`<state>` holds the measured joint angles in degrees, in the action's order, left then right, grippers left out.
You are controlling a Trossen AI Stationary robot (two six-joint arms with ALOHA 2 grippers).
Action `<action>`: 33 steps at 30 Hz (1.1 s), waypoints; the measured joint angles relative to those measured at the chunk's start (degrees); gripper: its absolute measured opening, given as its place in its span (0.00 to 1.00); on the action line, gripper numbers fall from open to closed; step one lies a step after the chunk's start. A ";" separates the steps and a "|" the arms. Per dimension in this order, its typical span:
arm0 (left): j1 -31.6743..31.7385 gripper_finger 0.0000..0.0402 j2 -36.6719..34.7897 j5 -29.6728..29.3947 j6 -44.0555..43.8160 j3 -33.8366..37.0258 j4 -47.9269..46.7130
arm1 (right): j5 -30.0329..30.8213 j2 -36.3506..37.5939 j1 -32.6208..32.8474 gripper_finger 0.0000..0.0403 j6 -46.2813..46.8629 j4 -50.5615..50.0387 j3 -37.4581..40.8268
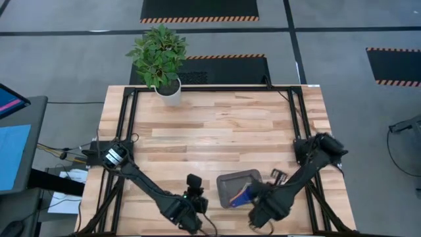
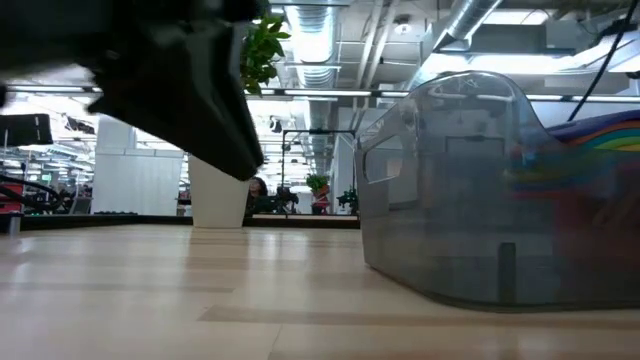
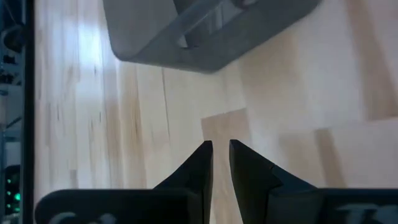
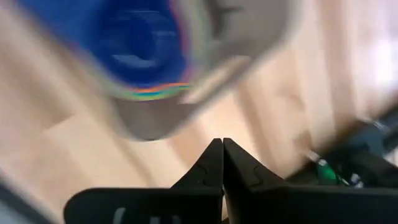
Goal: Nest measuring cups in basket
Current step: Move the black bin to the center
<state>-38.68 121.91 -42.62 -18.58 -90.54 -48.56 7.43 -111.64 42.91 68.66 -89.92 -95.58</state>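
Both arms are folded low over the near edge of the table, elbows outward and wrists turned inward. The left gripper [image 3: 221,152] is held with its fingers nearly together, a narrow gap left between the tips, nothing gripped. The right gripper [image 4: 222,148] is closed, its fingertips touching, empty.
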 joint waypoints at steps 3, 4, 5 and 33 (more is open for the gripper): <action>1.66 0.11 0.00 1.44 0.33 -0.02 0.71 | 0.67 6.72 0.25 0.03 8.18 0.11 7.75; 2.06 0.11 0.00 1.51 0.91 -0.02 0.79 | 0.53 8.65 0.24 0.03 10.43 1.11 10.52; 2.50 0.11 0.00 1.51 1.34 -0.02 1.05 | 0.29 10.01 0.23 0.02 11.92 3.28 13.39; 8.97 0.11 -0.02 8.43 -1.99 7.85 -1.26 | 1.97 8.07 -18.44 0.03 -17.58 46.88 28.78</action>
<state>-29.71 121.88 -34.19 -20.57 -82.69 -49.82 9.40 -103.57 24.46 51.08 -43.04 -66.81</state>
